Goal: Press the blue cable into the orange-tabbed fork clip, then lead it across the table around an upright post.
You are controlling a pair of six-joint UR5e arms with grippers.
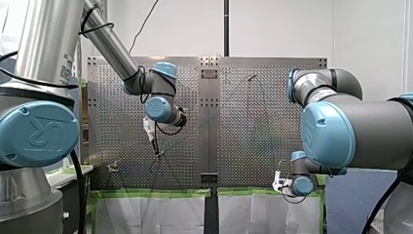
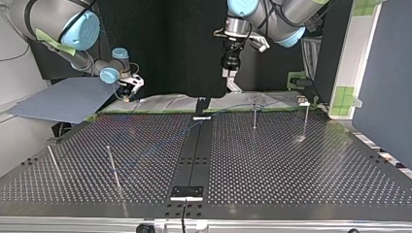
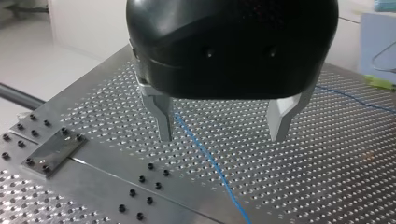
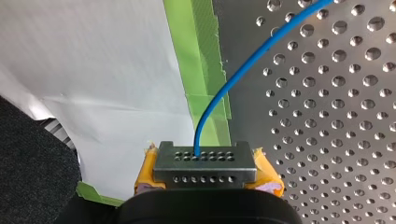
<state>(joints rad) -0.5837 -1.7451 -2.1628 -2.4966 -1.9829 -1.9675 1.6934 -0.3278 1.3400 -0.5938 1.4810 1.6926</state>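
1. Here, my left end effector hangs well above the perforated worktop with its two metal fingers spread wide and gripping nothing. The blue cable runs over the plate between them, close to one finger and well apart from the other.
2. My right end effector is clamped on the cable's end at the worktop's edge, beside the green tape. Its yellow pads show at either side of its finger plates, and from there the cable arcs out over the holes.
3. In the top view the cable shows as a thin line from the plate's far edge into its near left part. It turns sharply around an upright post.
4. A small fitting near the plate's lower left corner in the front view may be the orange-tabbed fork clip. It is too small to tell, and whether the cable sits in it does not show.
5. The first step looks to be in hand: one arm anchors the end while the other lines up for a mid-span grip. Pressing into the clip appears not yet done, but the cable already goes around a post.
6. The next move calls for the left fingers to centre on the cable, drop and close squarely. It should then be carried to the clip with slack enough from the right arm, so the line seats between the prongs rather than riding over them.
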